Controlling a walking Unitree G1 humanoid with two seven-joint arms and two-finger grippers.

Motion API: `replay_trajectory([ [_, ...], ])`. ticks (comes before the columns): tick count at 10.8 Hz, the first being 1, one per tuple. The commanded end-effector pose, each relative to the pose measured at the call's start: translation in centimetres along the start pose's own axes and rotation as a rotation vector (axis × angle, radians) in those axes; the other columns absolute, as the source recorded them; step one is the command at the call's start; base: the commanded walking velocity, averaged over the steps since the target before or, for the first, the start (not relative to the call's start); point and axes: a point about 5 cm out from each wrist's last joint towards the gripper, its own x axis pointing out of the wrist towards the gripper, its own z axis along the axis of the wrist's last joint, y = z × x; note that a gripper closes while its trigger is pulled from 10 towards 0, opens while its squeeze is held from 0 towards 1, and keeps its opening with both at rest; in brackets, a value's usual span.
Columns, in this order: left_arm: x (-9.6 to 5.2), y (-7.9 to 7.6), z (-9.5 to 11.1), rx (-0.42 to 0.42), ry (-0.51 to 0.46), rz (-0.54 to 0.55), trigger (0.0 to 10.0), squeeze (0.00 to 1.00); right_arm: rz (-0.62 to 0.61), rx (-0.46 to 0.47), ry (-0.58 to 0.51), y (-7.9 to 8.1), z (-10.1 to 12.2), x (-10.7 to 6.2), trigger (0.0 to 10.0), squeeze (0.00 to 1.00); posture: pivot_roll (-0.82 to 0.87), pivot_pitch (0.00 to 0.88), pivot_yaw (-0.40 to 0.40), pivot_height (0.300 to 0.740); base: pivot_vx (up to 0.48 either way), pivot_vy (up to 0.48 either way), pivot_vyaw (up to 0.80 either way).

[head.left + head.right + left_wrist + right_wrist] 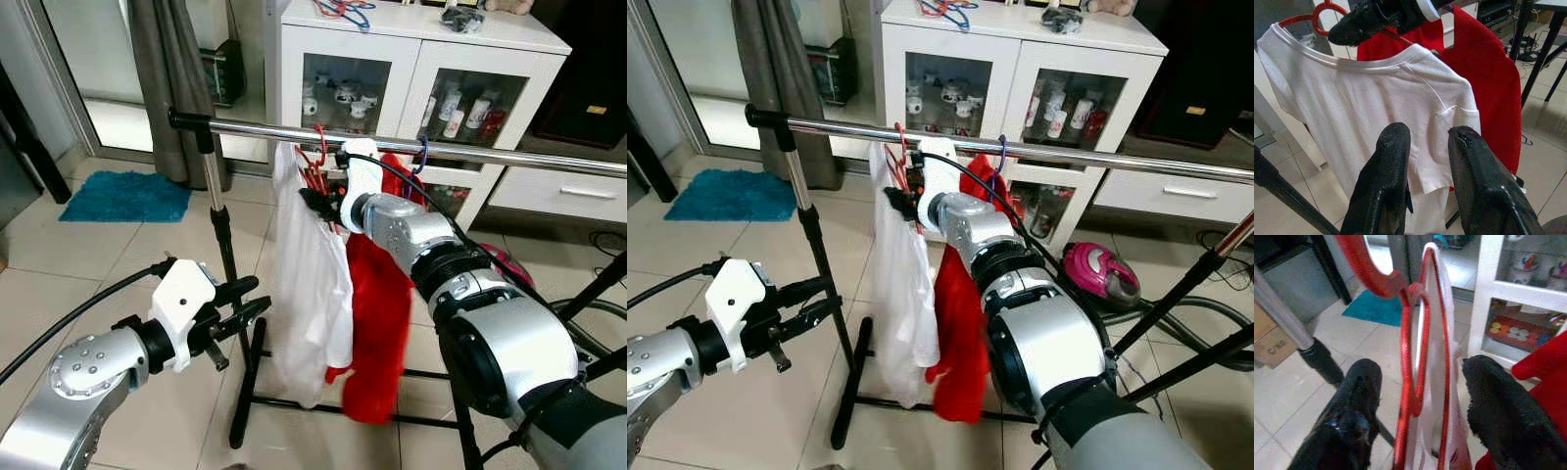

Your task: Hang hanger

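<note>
Right wrist: red hanger (1420, 357) hangs vertically, hook up

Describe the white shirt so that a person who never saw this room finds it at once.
Find the chrome rail before the white cabinet. Two garments hang near its left post; the white shirt on the red hanger is nearer the post, beside the red garment. The right gripper reaches its collar.

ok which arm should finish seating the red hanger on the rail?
Right. Its hand is up at the rail with fingers open either side of the red hanger carrying the white shirt. The left hand sits low, beside the rack's pole.
</note>
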Motion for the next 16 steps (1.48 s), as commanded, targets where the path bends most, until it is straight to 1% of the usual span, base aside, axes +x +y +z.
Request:
replay_trajectory([
  [1, -0.07, 0.27, 0.18, 0.011, -0.005, -0.002, 10.0, 0.0, -0.016, -0.028, -0.033, 0.14, 1.22, 0.03, 0.0, 0.0, 0.03, 0.0, -0.041, 0.74, 0.0, 0.0, 0.0],
  [6, -0.03, 0.23, 0.33, 0.013, -0.005, 0.001, 10.0, 0.0, -0.037, -0.071, -0.043, 0.47, 1.02, 0.23, 0.0, 0.0, 0.03, 0.0, -0.045, 0.74, 0.0, 0.0, 0.0],
  [10, -0.05, 0.2, 0.37, 0.016, -0.004, 0.0, 10.0, 0.0, -0.037, -0.082, -0.042, 0.59, 0.94, 0.29, 0.0, 0.0, 0.03, 0.0, -0.047, 0.74, 0.0, 0.0, 0.0],
  [13, 0.18, 0.29, 0.48, 0.019, -0.01, 0.004, 10.0, 0.0, -0.012, -0.089, -0.045, 0.67, 0.93, 0.28, 0.0, 0.0, 0.04, 0.0, -0.048, 0.74, 0.0, 0.0, 0.0],
  [15, 0.36, 0.26, 0.52, 0.018, -0.016, 0.003, 10.0, 0.0, 0.004, -0.085, -0.058, 0.5, 1.11, 0.18, 0.0, 0.0, 0.03, 0.0, -0.045, 0.74, 0.0, 0.0, 0.0],
  [16, 0.62, 0.27, 0.74, 0.01, -0.034, 0.009, 10.0, 0.0, 0.026, -0.096, -0.071, 0.2, 1.2, 0.01, 0.0, 0.0, 0.03, 0.0, -0.044, 0.74, 0.0, 0.0, 0.0],
])
